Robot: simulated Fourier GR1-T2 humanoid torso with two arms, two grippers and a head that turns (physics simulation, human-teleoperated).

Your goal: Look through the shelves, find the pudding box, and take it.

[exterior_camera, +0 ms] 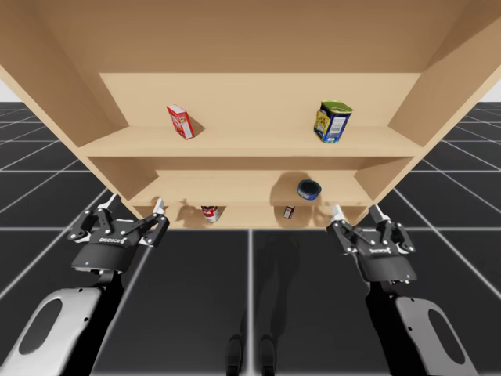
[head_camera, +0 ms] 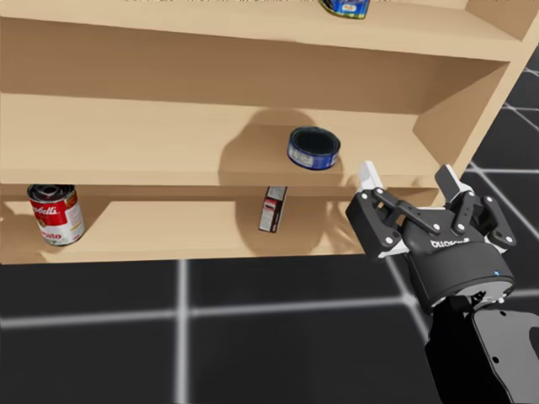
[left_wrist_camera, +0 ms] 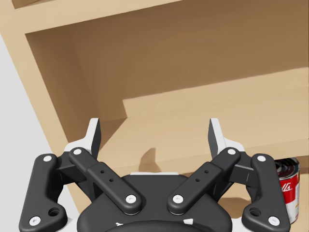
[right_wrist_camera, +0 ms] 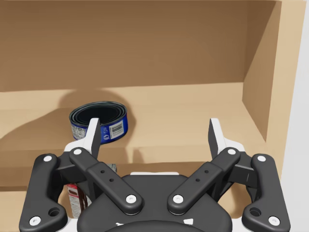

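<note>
A small dark red and white box [exterior_camera: 289,211] [head_camera: 272,209] stands on the lowest shelf, under the blue tin. In the right wrist view this small box [right_wrist_camera: 73,198] peeks out beside and below one finger. A larger red and white box [exterior_camera: 182,121] leans on the top shelf at the left. My right gripper [exterior_camera: 355,211] [head_camera: 408,178] [right_wrist_camera: 154,133] hangs open just in front of the shelves, to the right of the small box and touching nothing. My left gripper [exterior_camera: 134,204] [left_wrist_camera: 154,133] is open before the shelves' left end, with nothing between its fingers.
A flat blue round tin [exterior_camera: 308,189] [head_camera: 313,148] [right_wrist_camera: 99,122] lies on the middle shelf. A red and white can [exterior_camera: 209,213] [head_camera: 56,214] [left_wrist_camera: 288,193] stands on the lowest shelf. A blue and yellow can [exterior_camera: 332,121] sits top right. The wooden shelf unit [exterior_camera: 250,145] has slanted side walls.
</note>
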